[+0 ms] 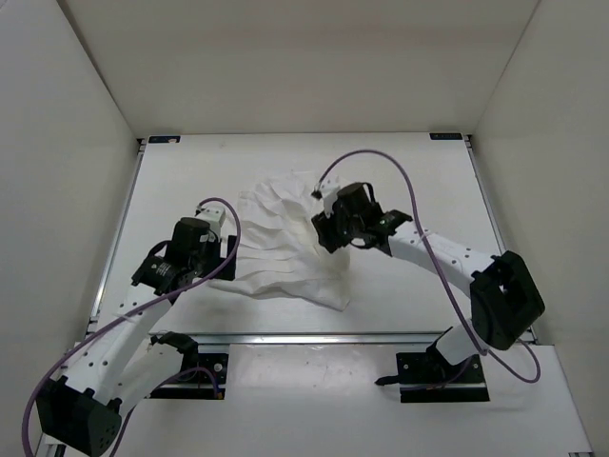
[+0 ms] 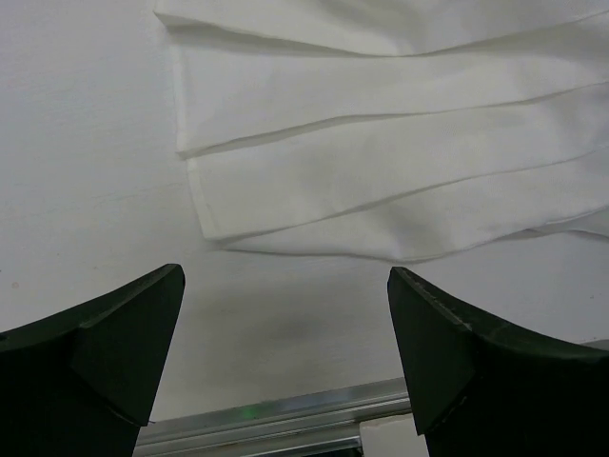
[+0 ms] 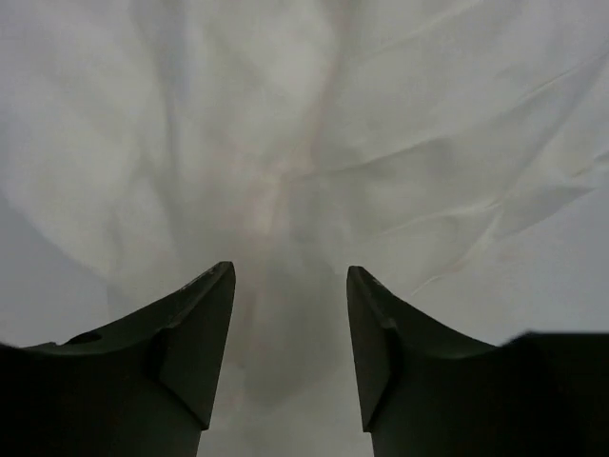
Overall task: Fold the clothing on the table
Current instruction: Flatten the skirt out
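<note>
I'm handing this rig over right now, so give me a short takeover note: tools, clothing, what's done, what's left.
Left tool: open, empty, over bare table, just short of the pleated edge of the clothing.
Right tool: open, nothing gripped, above wrinkled fabric on the clothing's right side.
Clothing: mid-table, crumpled, pleats fanned out.
Done: no tidy fold visible.
Left: grip the edges, fold over, flatten.

The clothing (image 1: 285, 249) lies on the table (image 1: 419, 181), approx. mid-surface. Left gripper (image 2: 285, 286) is just left of the clothing's left edge (apart from it, over bare tabletop). Right gripper (image 3: 290, 276) is over the clothing's right part. Table's edge rail (image 1: 314, 338) runs in front of the clothing.
</note>
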Motion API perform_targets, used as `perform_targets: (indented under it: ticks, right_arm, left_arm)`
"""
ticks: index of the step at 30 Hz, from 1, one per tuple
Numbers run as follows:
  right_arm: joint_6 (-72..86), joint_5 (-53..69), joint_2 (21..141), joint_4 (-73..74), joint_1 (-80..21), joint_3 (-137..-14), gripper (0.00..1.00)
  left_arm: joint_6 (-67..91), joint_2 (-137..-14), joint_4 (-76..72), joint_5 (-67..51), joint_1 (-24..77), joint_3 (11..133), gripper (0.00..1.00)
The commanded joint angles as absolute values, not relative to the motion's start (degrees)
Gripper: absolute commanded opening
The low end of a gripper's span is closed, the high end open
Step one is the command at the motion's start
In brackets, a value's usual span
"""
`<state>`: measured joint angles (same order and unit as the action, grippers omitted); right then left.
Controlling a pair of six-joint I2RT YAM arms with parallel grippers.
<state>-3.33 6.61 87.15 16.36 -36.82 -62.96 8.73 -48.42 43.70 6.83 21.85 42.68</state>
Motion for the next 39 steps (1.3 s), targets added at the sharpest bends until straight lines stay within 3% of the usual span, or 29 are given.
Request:
perform_targets:
  ticks: [1,4,5,8,11,16,27,32,33,34,35,37,39]
  right_arm:
    - [-6.15,8.16,80.34,12.75,-40.51,-57.32,0.46]
    - [-8.25,9.76,78.05,11.87,-43.05,-51.09,0.20]
    - [-9.13,9.93,77.00,12.47,-43.59,-49.85,0.17]
    - [-9.67,12.47,76.03,12.31,-43.25,-45.81,0.37]
    - [-12.12,13.19,76.55,11.43,-43.24,-44.12,0.41]
    - [-12.83,14.68,78.22,9.67,-43.24,-42.81,0.39]
    - [-11.51,13.72,82.70,1.33,-44.21,-40.16,0.51]
    - [-10.98,11.61,85.60,0.35,-44.73,-39.82,0.48]
    - [-10.73,11.43,85.43,0.61,-44.82,-40.34,0.42]
    - [-10.29,11.16,85.69,1.05,-45.26,-40.86,0.28]
    - [-10.11,11.60,85.35,0.97,-44.83,-41.13,0.22]
    - [-9.41,11.95,84.38,1.14,-45.26,-41.92,0.00]
    - [-7.48,16.40,83.32,1.23,-45.35,-43.32,0.00]
  left_arm:
    - [7.91,-49.40,42.98,6.06,22.68,42.72,0.99]
    - [8.43,-47.73,42.98,6.41,21.36,42.63,0.98]
    - [8.52,-47.29,42.98,6.85,21.10,42.54,0.99]
    - [8.44,-46.23,42.98,7.38,20.83,42.10,0.98]
    - [8.79,-46.14,42.98,7.38,20.83,42.02,0.99]
    - [8.88,-46.50,42.89,7.38,21.09,42.54,0.99]
    - [8.70,-46.58,42.98,7.39,20.66,42.28,0.99]
    - [8.88,-46.41,42.89,7.73,20.48,42.54,0.99]
    - [8.79,-45.97,42.98,7.73,20.48,42.28,0.99]
    - [9.05,-46.40,42.89,7.82,20.57,42.54,0.99]
    - [9.14,-46.32,43.33,7.74,20.39,42.45,0.99]
    - [8.96,-46.32,42.98,7.74,20.39,42.36,0.99]
    - [8.79,-46.23,42.98,7.91,20.22,42.62,0.98]
